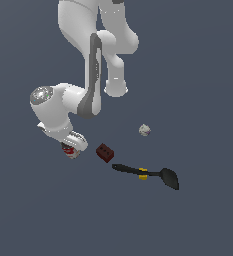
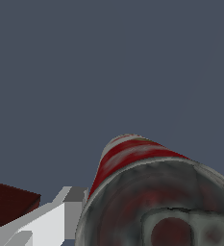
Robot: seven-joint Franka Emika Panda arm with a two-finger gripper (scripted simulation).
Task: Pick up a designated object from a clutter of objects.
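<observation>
The soup can (image 1: pixel 68 150) with a red and white label stands at the exterior view's left, mostly hidden under my gripper (image 1: pixel 72 146), which is down over it. In the wrist view the can (image 2: pixel 132 158) fills the lower right of the frame at very close range, its grey metal top (image 2: pixel 171 211) facing the camera. One white finger (image 2: pixel 56 218) lies right against the can's side. The other finger is hidden behind the can, so the jaw gap cannot be judged. The can looks level with the other objects.
A dark red studded block (image 1: pixel 104 152) lies close beside the can and also shows in the wrist view (image 2: pixel 10 204). A black spatula, a small yellow object under it and a small white lumpy object (image 1: pixel 144 130) lie farther toward the exterior view's right.
</observation>
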